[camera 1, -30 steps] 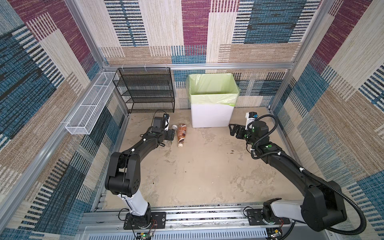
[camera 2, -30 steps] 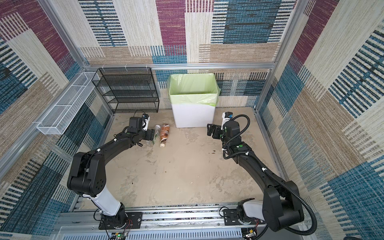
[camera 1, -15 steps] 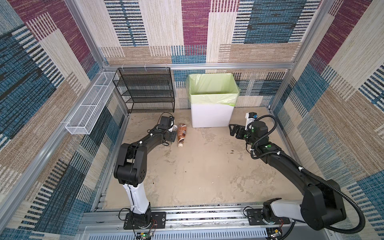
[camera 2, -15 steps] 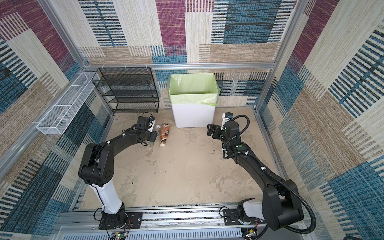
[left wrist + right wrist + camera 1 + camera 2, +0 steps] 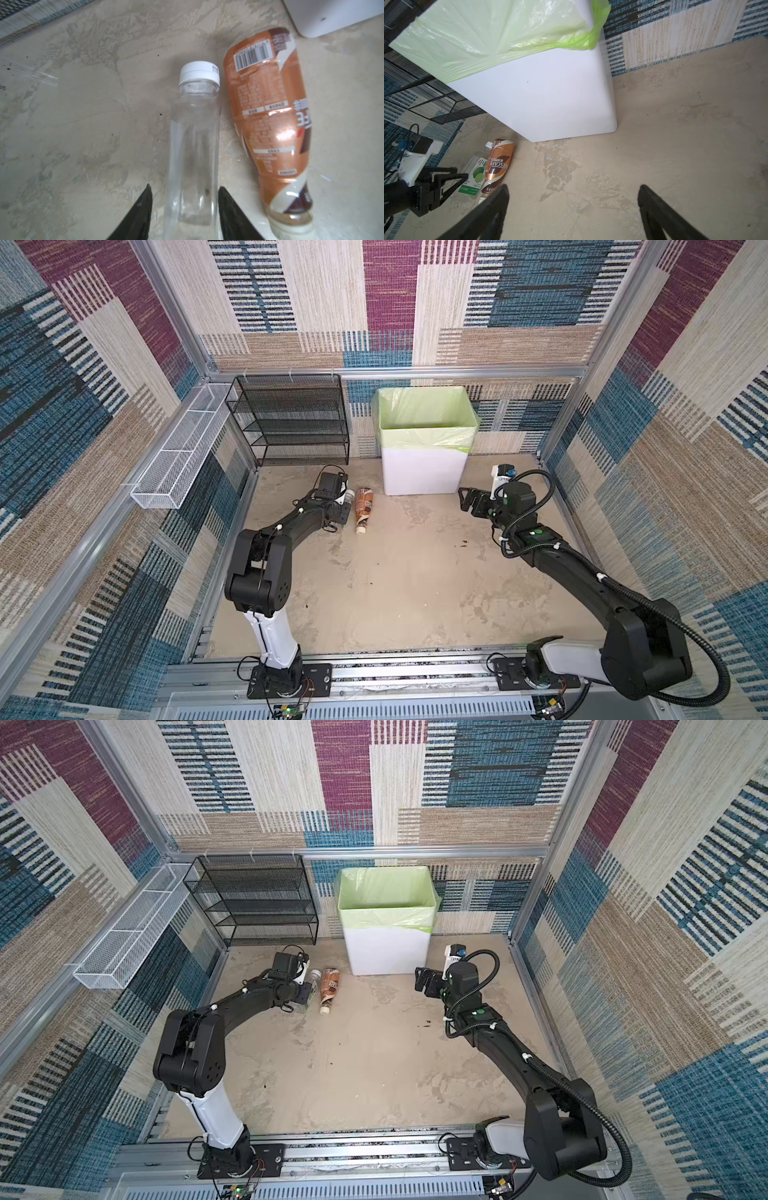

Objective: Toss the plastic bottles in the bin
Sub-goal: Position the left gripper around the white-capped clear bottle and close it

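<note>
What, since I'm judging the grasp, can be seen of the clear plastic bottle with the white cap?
The clear plastic bottle with a white ribbed cap lies on its side on the beige floor, seemingly empty. A green-and-white lime label shows in the right wrist view. The black left claw is shut on its lower body, a finger each side. The brown-labelled coffee bottle lies close alongside, reversed; contact is unclear.

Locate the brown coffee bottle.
In both top views the brown coffee bottle lies on the floor left of centre, near the left front corner of the bin, beside the clear bottle in the left gripper.
</note>
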Controlling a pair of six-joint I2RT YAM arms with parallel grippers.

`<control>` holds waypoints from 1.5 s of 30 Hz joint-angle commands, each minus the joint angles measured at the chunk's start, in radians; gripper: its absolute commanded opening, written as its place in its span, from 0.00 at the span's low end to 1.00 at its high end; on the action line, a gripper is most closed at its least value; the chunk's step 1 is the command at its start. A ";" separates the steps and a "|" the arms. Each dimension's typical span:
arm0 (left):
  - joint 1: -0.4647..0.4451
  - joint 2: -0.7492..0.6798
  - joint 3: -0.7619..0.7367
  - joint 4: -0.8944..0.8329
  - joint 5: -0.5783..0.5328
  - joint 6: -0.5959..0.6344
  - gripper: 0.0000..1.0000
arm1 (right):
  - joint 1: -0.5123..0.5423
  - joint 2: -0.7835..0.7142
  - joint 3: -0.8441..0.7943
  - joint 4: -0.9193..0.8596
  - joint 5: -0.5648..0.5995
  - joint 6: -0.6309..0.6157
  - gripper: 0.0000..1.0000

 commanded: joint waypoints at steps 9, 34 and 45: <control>0.002 -0.178 -0.111 0.145 0.160 0.045 0.64 | 0.002 -0.007 0.007 0.021 0.007 0.012 0.97; 0.002 0.159 0.151 -0.105 0.068 0.037 0.50 | 0.001 -0.002 0.007 0.022 0.028 -0.004 0.97; -0.001 0.083 0.121 -0.074 0.021 0.070 0.61 | 0.001 0.025 -0.004 0.043 0.020 0.006 0.97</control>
